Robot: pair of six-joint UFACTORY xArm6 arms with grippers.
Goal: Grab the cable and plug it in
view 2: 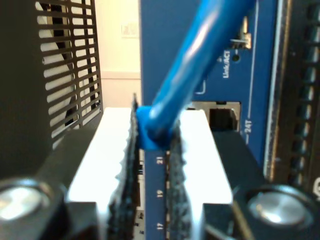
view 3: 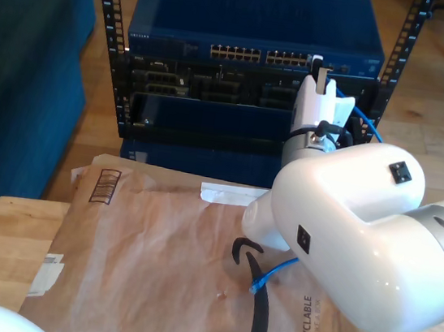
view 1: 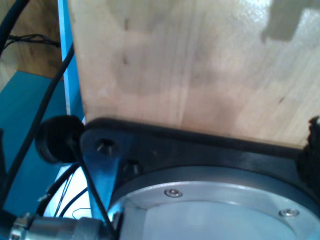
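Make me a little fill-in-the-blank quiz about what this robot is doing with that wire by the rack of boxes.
1. My second gripper is shut on a cable whose colour is ____.
2. The plug is held in front of a ____ network switch.
3. On the table, the cable's free end lies on brown ____.
4. The port just past the plug is labelled ____.

Missing words: blue; blue; paper; 24T
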